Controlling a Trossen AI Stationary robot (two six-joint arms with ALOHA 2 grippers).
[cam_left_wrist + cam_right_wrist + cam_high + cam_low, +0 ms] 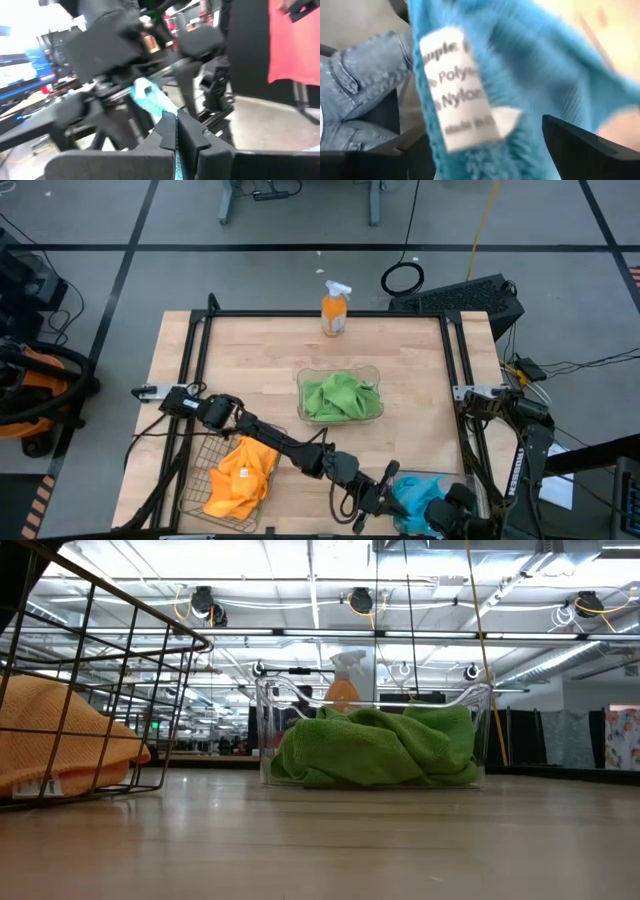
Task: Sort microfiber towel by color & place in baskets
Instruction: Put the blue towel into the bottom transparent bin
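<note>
A sky blue towel (418,495) is bunched at the table's near edge, right of centre. My left gripper (372,502) reaches it from the left and is shut on it. My right gripper (447,515) stands just right of the towel. In its wrist view the towel (520,75) with its white label (462,85) hangs between the open fingers. Green towels (340,397) lie in a clear basket (340,370) at the table's middle. Orange-yellow towels (240,475) lie in the wire basket (195,470) at near left. A basket shows under the blue towel. My left gripper pinches a narrow fold of the blue towel (174,167) between its two fingers (165,132). It comes roughly level from the table's left. The cloth runs on beyond the fingertips as a bunched strip (150,97). Whether my right gripper touches the blue towel, I cannot tell.
An orange spray bottle (335,308) with a white trigger stands at the table's far edge, behind the clear basket (268,730). Bare wood lies between the baskets. A person's jeans (355,85) show just beyond the near edge, close to my right gripper.
</note>
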